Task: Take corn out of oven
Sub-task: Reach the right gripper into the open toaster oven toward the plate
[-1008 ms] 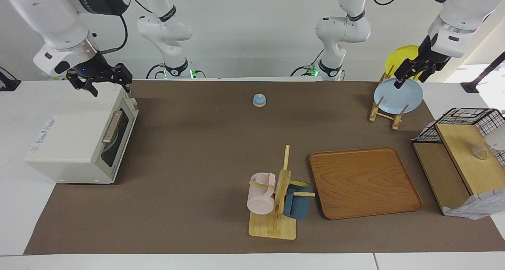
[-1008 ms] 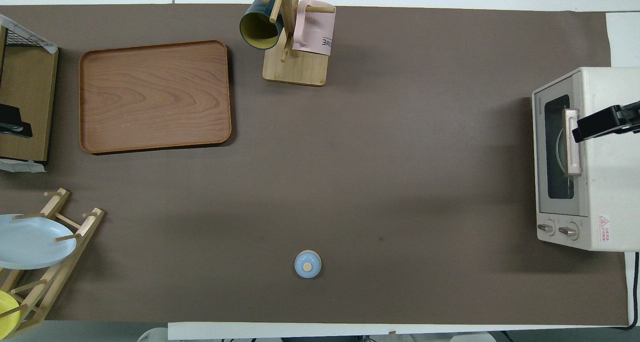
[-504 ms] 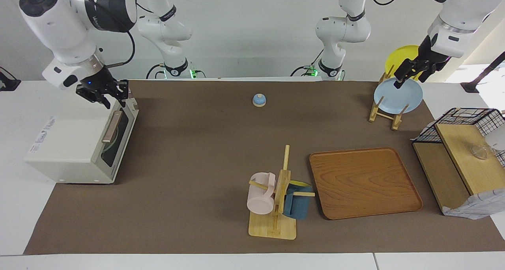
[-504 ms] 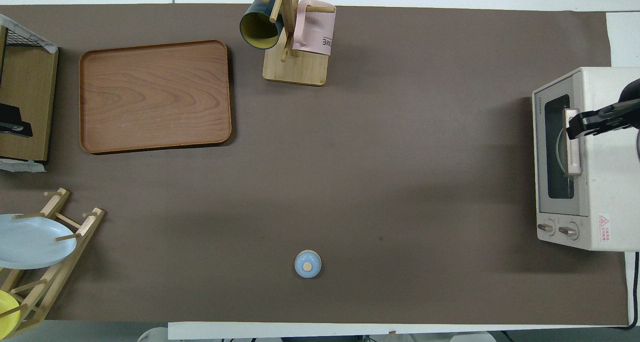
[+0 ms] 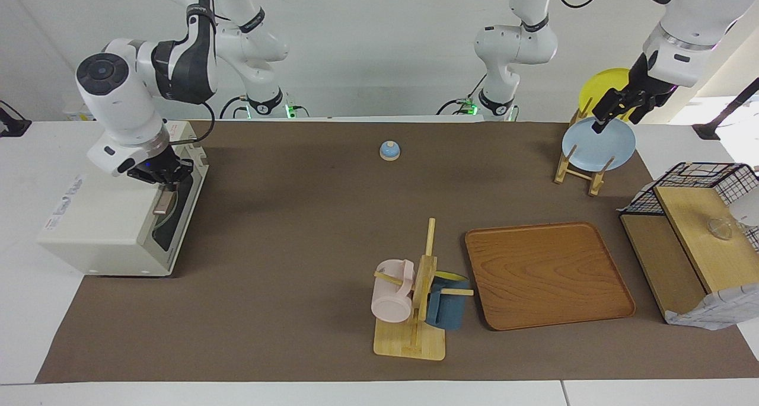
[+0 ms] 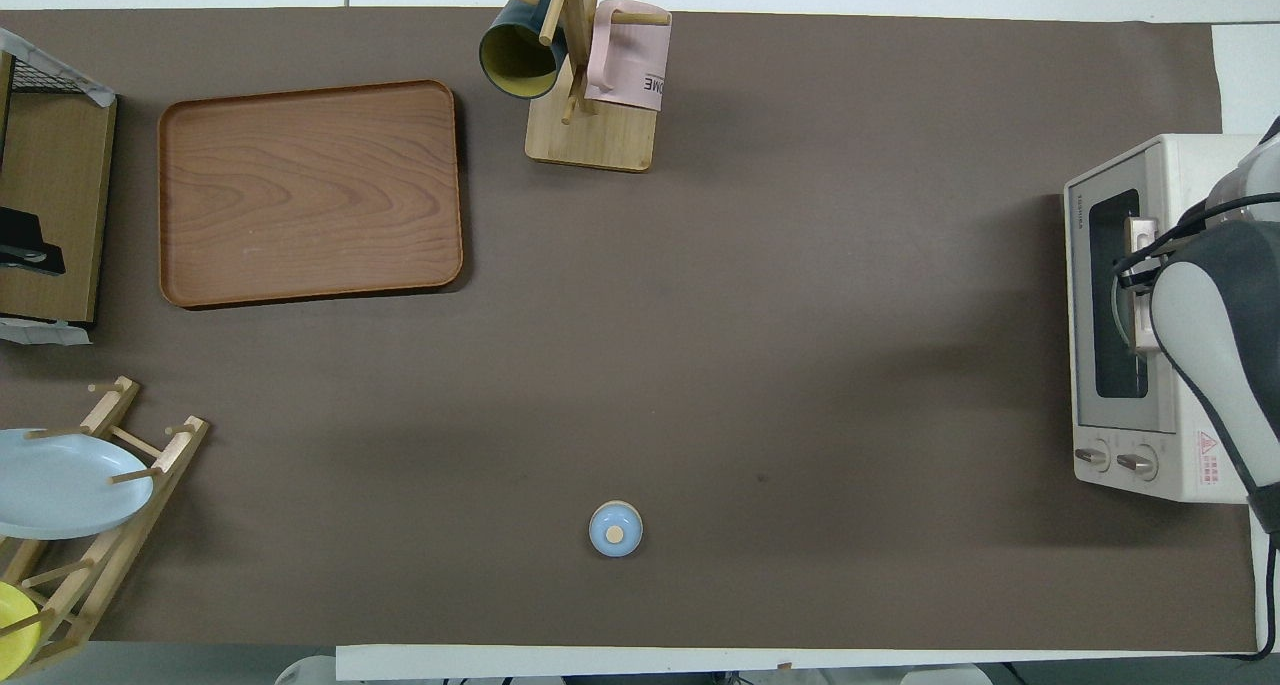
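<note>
- Pincer of the right arm (image 5: 161, 178) has dropped from above the oven (image 5: 112, 216) onto its tan handle (image 5: 164, 201); finger spread cannot be told.
- Left pincer (image 5: 619, 106) waits over the pale blue plate (image 5: 598, 144), fingers apart.
- Oven sits at the right arm's desk edge, door closed; corn unseen.
- Wooden tray (image 5: 548, 274) lies bare.

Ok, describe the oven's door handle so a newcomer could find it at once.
Start at the cream-white toaster oven at the right arm's end of the table. On its dark glass door runs the tan bar handle, with the right gripper down at its top edge. Unlike the two small knobs beside the door, it is one long pale bar.
</note>
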You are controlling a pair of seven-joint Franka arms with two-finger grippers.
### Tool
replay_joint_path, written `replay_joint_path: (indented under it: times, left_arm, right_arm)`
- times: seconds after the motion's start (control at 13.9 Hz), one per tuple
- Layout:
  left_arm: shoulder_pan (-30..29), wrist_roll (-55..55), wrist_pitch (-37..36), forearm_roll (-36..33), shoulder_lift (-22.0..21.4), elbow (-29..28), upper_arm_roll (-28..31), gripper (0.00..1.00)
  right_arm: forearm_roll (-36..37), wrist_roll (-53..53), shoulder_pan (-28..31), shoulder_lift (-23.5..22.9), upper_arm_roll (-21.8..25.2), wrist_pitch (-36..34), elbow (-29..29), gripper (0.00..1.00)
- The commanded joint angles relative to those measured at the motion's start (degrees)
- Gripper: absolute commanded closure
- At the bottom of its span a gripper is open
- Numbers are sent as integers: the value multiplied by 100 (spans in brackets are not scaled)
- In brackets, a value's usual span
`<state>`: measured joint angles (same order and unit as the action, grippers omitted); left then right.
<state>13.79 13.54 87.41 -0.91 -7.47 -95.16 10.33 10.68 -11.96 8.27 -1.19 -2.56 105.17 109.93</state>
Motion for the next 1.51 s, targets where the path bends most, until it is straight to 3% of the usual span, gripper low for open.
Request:
replay_joint_path:
  times: [0.0, 0.29, 0.65, 0.94, 1.15, 1.22, 1.37, 1.44]
  left_arm:
    - [-60, -9, -23, -50, -36, 7, -48, 0]
    - [-60, -9, -23, -41, -36, 7, -48, 0]
    - [-60, -9, -23, -50, -36, 7, -48, 0]
    - [-60, -9, -23, -50, -36, 7, -48, 0]
    - [-60, -9, -23, -41, -36, 7, -48, 0]
    - [-60, -9, -23, -41, -36, 7, -48, 0]
    - [-60, -9, -23, -50, -36, 7, -48, 0]
    - [-60, -9, -23, -50, -36, 7, -48, 0]
  right_arm:
    - [109, -97, 70, 58, -51, 144, 195, 100]
    - [92, 236, -62, -170, -69, 582, 327, 100]
    - [30, 1176, -703, -846, -78, 1443, 406, 100]
    - [13, 1450, -730, -1453, -86, 2051, 397, 100]
    - [13, 1652, -809, -1560, -104, 2140, 389, 100]
    - [-66, 1748, -870, -1560, -104, 2140, 362, 94]
    - [-766, 1837, -1019, -1516, -95, 2035, 187, 56]
    - [-856, 1837, -1003, -1429, -95, 1834, 108, 45]
